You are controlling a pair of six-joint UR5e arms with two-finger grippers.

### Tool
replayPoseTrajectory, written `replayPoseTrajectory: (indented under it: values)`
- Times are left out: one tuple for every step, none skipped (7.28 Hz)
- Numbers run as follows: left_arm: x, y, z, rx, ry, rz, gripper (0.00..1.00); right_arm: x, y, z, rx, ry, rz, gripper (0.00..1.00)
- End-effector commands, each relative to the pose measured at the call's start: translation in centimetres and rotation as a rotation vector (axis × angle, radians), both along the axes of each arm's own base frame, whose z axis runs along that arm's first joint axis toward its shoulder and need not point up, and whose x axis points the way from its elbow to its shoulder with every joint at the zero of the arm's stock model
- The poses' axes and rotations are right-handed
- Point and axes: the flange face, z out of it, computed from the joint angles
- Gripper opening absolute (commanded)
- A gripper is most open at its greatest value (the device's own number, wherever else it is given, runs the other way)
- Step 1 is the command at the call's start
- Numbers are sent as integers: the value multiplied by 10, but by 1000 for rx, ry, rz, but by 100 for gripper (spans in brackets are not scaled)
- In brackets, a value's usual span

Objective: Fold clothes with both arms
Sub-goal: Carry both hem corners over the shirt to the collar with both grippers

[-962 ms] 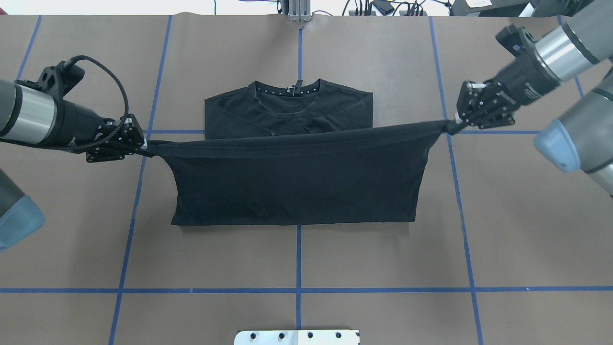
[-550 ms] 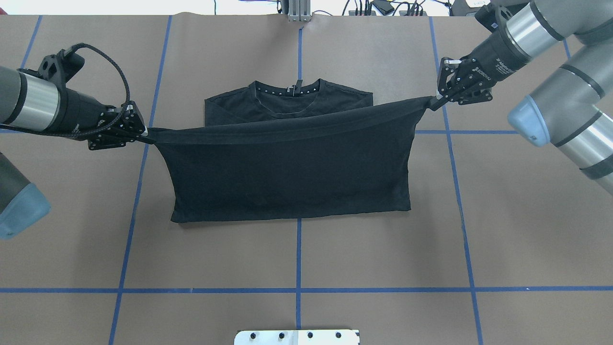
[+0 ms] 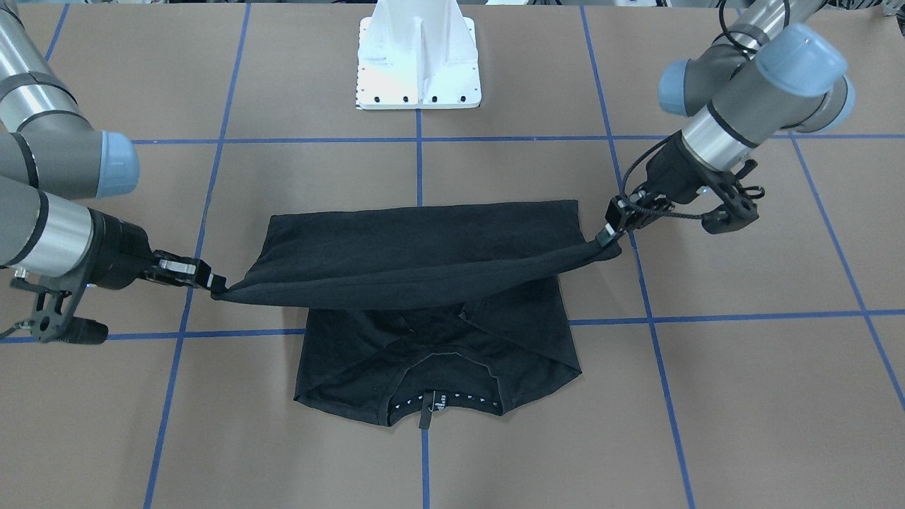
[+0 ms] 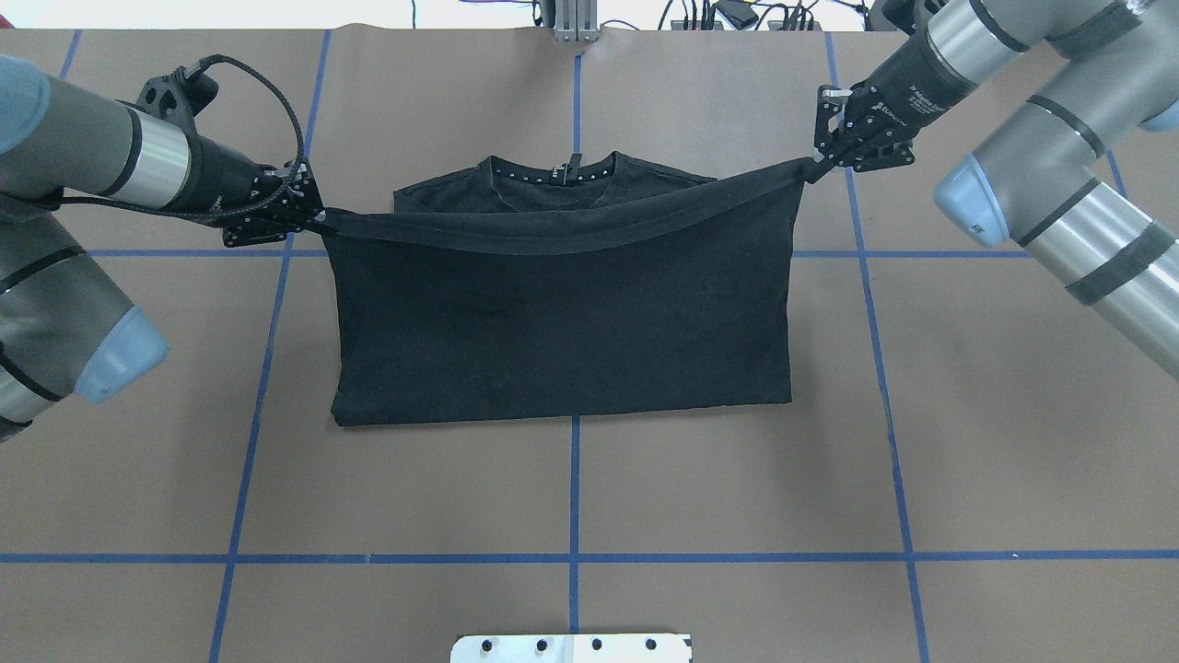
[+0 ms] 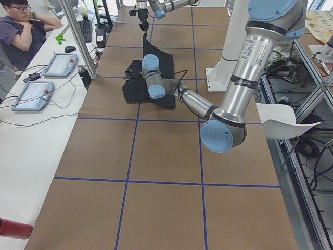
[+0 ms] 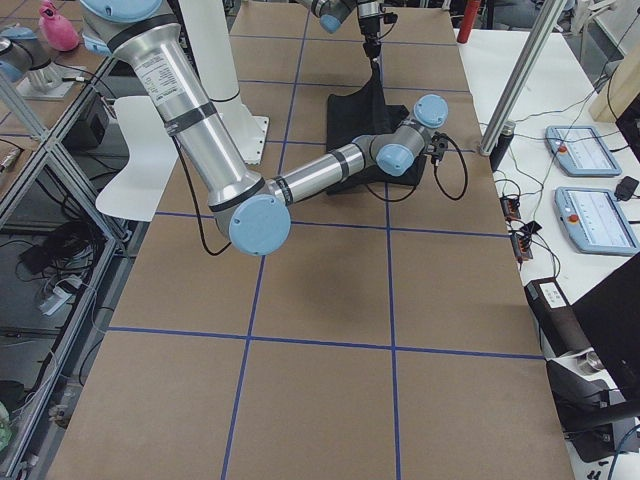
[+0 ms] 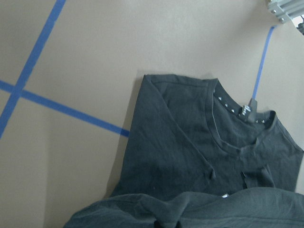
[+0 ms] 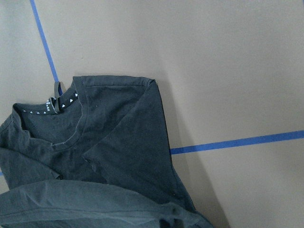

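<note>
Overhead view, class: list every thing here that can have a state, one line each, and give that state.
T-shirt: partly folded, sleeves tucked in, hem raised off the table and sagging between the two grippers.
collar: lying flat on the table, not yet covered.
left gripper: shut on one hem corner of the T-shirt.
right gripper: shut on the other hem corner.
</note>
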Motion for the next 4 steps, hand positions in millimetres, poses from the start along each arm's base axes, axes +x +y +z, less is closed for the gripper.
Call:
replayPoseTrajectory:
  values:
    - [8,-12,17,-28,-28,-5,0,-12,-12,6,-3,35,21,0]
    - [6,-22,34,-54,-50,-17,0,-16,-19,16,-11,61,40,0]
    - [6,-30,44,-57,-74,-47,0,-17,-24,21,-18,75,50,0]
    - [8,-35,49,-38,-92,-43,0,-18,-26,28,-28,84,52,0]
